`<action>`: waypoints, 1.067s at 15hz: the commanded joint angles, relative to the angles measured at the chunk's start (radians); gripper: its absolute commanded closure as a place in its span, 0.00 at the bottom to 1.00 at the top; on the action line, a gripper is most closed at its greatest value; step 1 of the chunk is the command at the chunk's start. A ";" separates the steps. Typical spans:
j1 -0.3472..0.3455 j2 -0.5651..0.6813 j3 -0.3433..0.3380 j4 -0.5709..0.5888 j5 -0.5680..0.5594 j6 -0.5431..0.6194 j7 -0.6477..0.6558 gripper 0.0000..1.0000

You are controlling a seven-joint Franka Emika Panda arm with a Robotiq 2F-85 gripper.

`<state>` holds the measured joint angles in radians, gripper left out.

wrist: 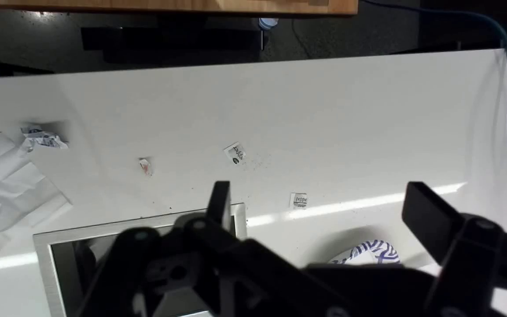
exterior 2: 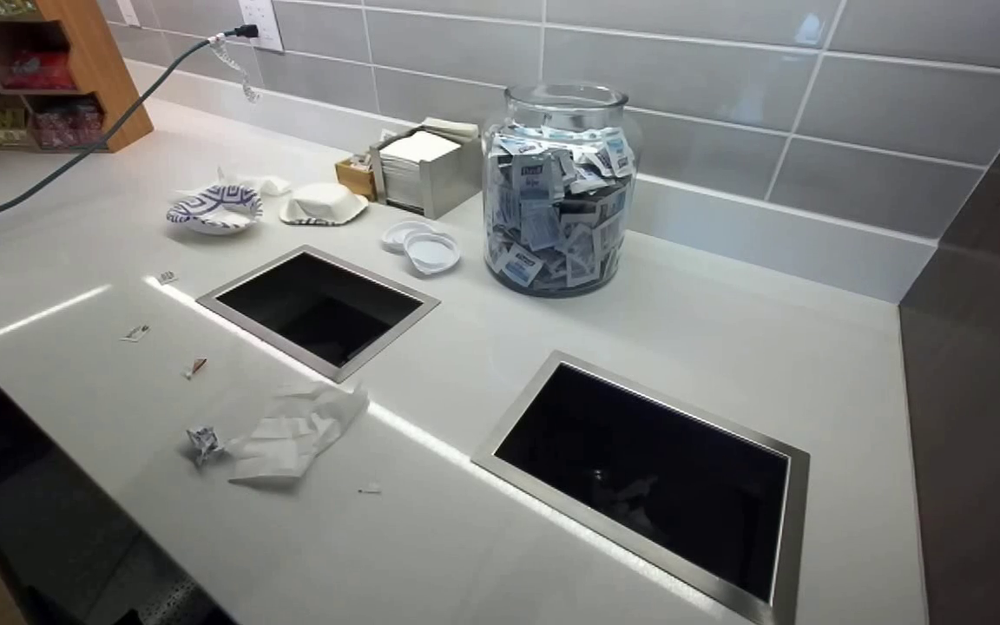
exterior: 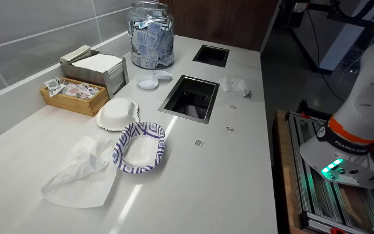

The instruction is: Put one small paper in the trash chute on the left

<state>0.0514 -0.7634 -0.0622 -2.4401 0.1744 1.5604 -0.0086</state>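
Note:
Several small paper packets lie flat on the white counter. One pepper packet (wrist: 298,200) lies between my finger tips in the wrist view; it also shows in both exterior views (exterior: 199,143) (exterior 2: 167,277). A second pepper packet (wrist: 235,153) (exterior: 230,129) (exterior 2: 135,333) lies farther toward the counter edge. A torn scrap (wrist: 146,167) (exterior: 232,106) (exterior 2: 195,368) lies beyond the left finger. The left chute (exterior 2: 272,338) is a metal-rimmed square opening, also the nearer chute (exterior: 183,117), partly behind my left finger in the wrist view (wrist: 49,277). My gripper (wrist: 319,198) is open and empty above the counter, outside exterior view 2.
A second chute (exterior 2: 521,408) lies by the dark panel. A patterned bowl (exterior: 141,152), an upturned bowl (exterior: 118,113), white lids (exterior: 148,83), a glass jar (exterior: 151,39) and a napkin holder (exterior: 115,78) stand along the wall. A crumpled napkin (exterior 2: 292,438) and wad (exterior 2: 203,444) lie near the edge.

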 commanded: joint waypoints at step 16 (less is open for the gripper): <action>-0.259 0.100 0.132 -0.346 -0.077 0.548 0.450 0.00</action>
<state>-0.1724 -0.7079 0.0312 -2.7304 0.1382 2.0181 0.3588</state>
